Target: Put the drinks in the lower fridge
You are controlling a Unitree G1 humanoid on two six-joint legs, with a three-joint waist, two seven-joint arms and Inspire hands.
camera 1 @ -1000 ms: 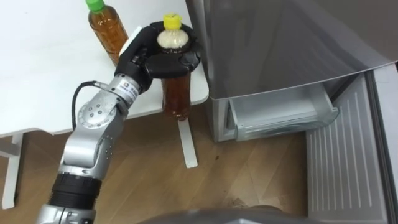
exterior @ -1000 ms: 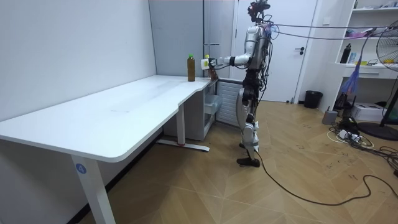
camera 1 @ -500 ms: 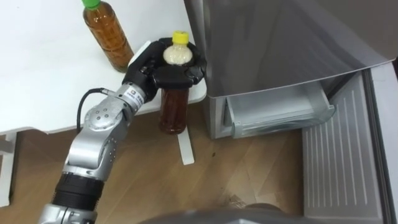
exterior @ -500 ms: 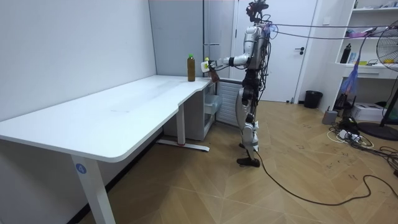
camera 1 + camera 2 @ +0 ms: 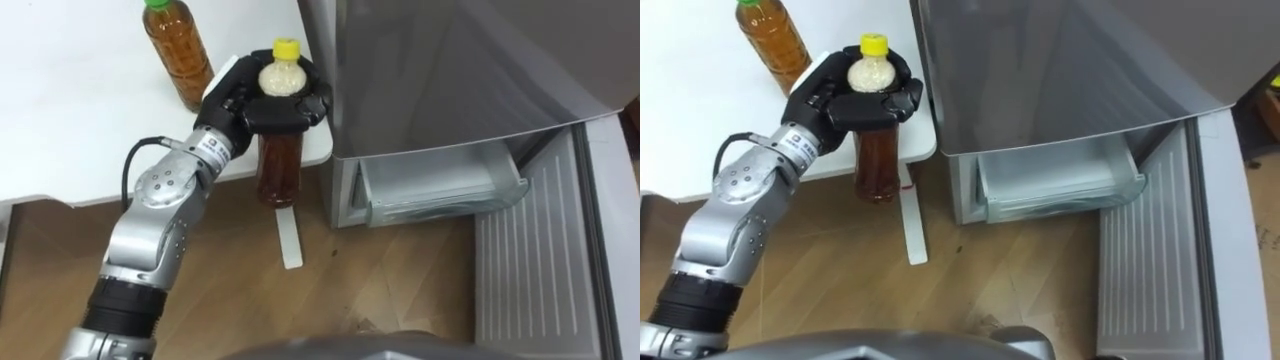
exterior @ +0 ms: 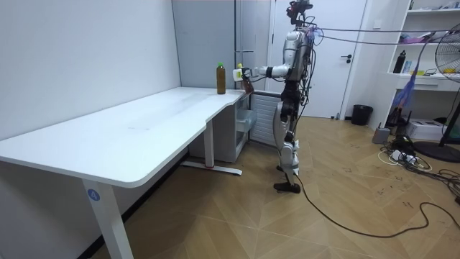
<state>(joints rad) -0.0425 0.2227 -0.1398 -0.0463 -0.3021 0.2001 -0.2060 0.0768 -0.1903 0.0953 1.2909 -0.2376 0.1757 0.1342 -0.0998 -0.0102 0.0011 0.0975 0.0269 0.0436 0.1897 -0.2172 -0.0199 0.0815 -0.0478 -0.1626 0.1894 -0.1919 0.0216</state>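
My left hand (image 5: pixel 245 100) is shut on a yellow-capped bottle of brown tea (image 5: pixel 278 170), its fingers wrapped round the upper body below the pale shoulder. The bottle hangs upright in the air past the white table's (image 5: pixel 80 110) corner, above the wooden floor and close to the grey fridge (image 5: pixel 450 70). A second tea bottle with a green cap (image 5: pixel 178 55) stands on the table behind my hand. The lower fridge door (image 5: pixel 540 270) is swung open at the right, and a clear bin (image 5: pixel 440 185) shows inside. In the room view I stand at the table's far end by the fridge.
The table's white leg and foot (image 5: pixel 286 235) stand on the floor right under the held bottle. The fridge's upper grey front overhangs the open lower part. Wooden floor lies between the table leg and the fridge.
My left hand has kept the yellow-capped bottle in about the same place. The eye view has shifted slightly with my own movement. The green-capped bottle has stayed put.
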